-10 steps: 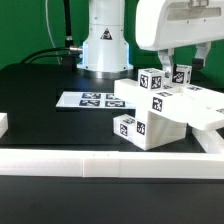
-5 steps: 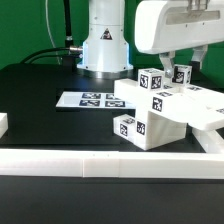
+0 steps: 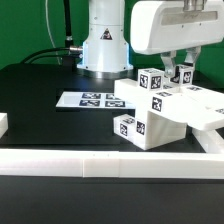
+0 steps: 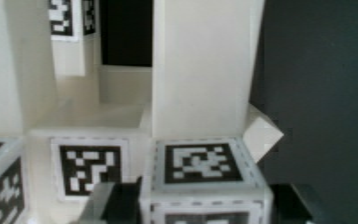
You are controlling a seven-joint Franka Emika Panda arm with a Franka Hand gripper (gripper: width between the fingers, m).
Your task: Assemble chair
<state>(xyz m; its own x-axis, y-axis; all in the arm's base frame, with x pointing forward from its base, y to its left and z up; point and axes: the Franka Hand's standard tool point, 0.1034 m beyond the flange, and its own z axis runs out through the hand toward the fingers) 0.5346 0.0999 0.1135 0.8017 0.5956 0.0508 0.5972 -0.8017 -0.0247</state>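
end effector clamped on chair block

Green backdrop behind everything, black tabletop, a long white border wall along the front edge, and lighting's pretty even.

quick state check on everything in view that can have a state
gripper: shut on a chair part, down at the stacked pieces
chair: not finished, white tagged blocks piled on the table, one block tilted at the front
marker board: flat on the table, beside the pile
border wall: lying along the table's front edge
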